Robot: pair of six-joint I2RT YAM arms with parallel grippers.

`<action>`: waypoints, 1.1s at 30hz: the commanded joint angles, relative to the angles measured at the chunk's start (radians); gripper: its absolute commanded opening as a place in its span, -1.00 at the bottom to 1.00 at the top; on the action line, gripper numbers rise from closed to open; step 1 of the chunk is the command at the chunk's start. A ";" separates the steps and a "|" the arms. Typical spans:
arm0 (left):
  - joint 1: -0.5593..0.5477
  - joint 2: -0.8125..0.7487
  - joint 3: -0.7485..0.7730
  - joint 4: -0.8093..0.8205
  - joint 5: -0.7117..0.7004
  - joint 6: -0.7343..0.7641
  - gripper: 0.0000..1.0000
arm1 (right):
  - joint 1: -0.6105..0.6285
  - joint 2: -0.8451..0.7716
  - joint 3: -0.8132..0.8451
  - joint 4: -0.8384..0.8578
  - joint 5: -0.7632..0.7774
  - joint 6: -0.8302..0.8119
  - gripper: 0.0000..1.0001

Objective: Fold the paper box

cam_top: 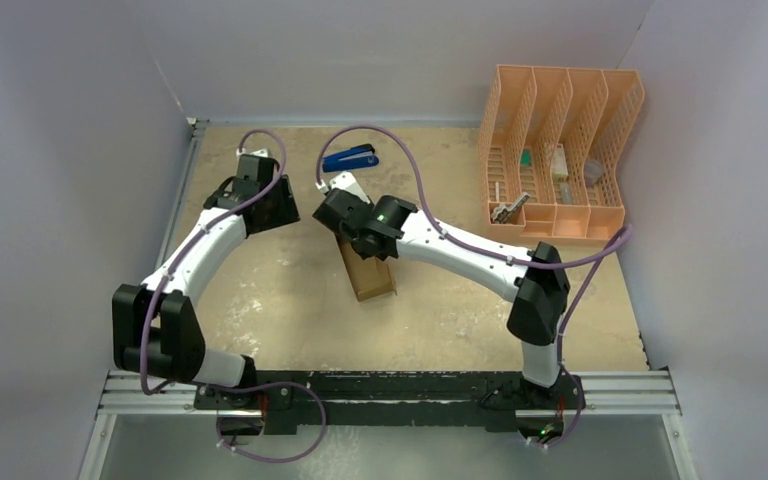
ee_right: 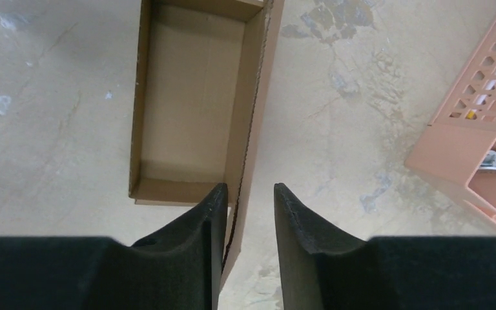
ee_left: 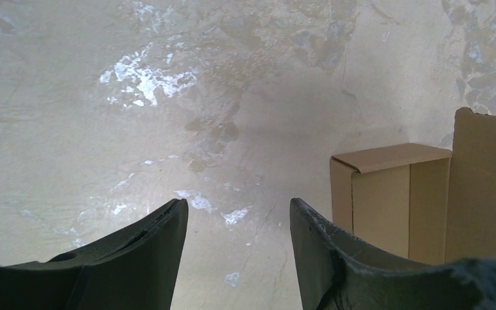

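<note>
Right end effector (ee_right: 248, 190) stands spread astride the tall panel along one long side of the paper box (ee_right: 187, 97). The cardboard sits close against one finger (ee_right: 200, 245), and a sliver of counter (ee_right: 336, 129) shows before the other, as I watch from my remote station. Left end effector (ee_left: 237, 203) hangs with its fingers spread and nothing between them above bare counter, just left of the box.

On my overhead feed the scuffed beige counter fills the walled cell. A peach-orange mesh file organizer (cam_top: 560, 150) lies at its far right corner, with items in its compartments too small for me to name. The brown box, an open-topped rectangular tray, lies near the counter's middle under the right wrist. A small blue object (cam_top: 350, 158) lies near the far edge, beyond the two wrists.
</note>
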 commanded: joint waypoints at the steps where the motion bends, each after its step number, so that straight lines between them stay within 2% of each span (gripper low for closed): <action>1: 0.000 -0.056 0.000 -0.024 -0.050 0.023 0.19 | 0.001 -0.039 0.056 -0.057 0.038 -0.110 -0.41; 8: -0.001 -0.123 -0.002 -0.062 -0.055 0.018 0.18 | -0.004 -0.109 -0.051 0.093 -0.023 -0.466 -1.00; 12: -0.001 -0.171 -0.020 -0.067 -0.027 0.003 0.19 | -0.034 -0.141 -0.116 0.197 -0.139 -0.688 -1.00; 16: -0.002 -0.228 -0.066 -0.050 0.013 -0.019 0.19 | -0.083 -0.172 -0.158 0.242 -0.293 -0.867 -0.91; 22: -0.002 -0.313 -0.145 -0.011 0.123 -0.023 0.21 | -0.169 -0.215 -0.226 0.332 -0.563 -1.115 -0.97; 26: -0.002 -0.372 -0.178 -0.003 0.159 0.005 0.30 | -0.224 -0.194 -0.226 0.358 -0.645 -1.212 -0.93; 28: -0.002 -0.383 -0.182 -0.001 0.162 0.019 0.34 | -0.241 -0.170 -0.210 0.355 -0.652 -1.229 -0.83; 33: -0.002 -0.350 -0.122 -0.041 0.142 0.079 0.37 | -0.260 -0.158 -0.153 0.336 -0.654 -1.160 -0.37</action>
